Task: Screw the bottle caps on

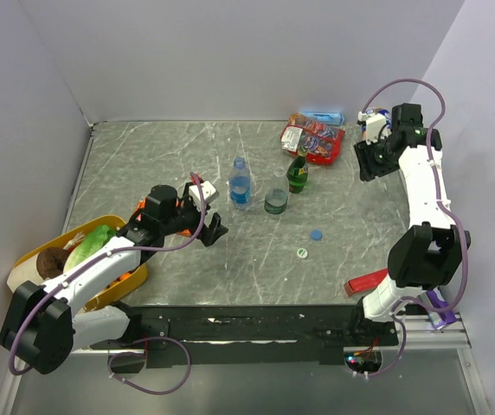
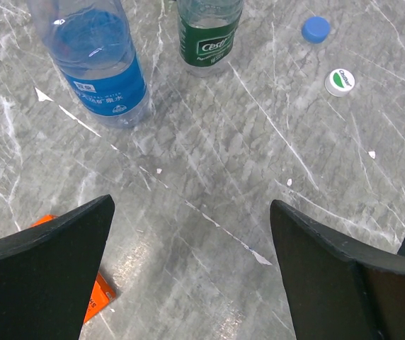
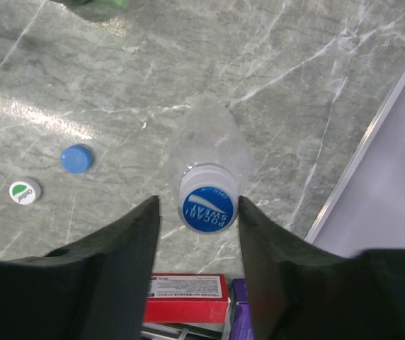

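My right gripper (image 1: 370,130) is raised at the back right, half open over a small clear bottle (image 3: 209,145). The bottle's white cap with a blue top (image 3: 209,198) sits between the fingers. A clear water bottle with a blue label (image 1: 241,183) and a dark green narrow-necked bottle (image 1: 297,175) stand mid-table, both uncapped. A plain blue cap (image 1: 316,233) and a green-and-white cap (image 1: 301,252) lie in front of them. Both also show in the left wrist view, blue (image 2: 316,30) and green-and-white (image 2: 340,81). My left gripper (image 1: 208,226) is open and empty, low over the table, left of the water bottle (image 2: 100,71).
A clear bottle with a green label (image 1: 275,202) stands between the two bottles. Snack packets (image 1: 314,138) lie at the back. A yellow bowl of food (image 1: 31,252) sits at the left. A red box (image 1: 366,282) lies front right. An orange item (image 2: 96,297) lies by my left finger.
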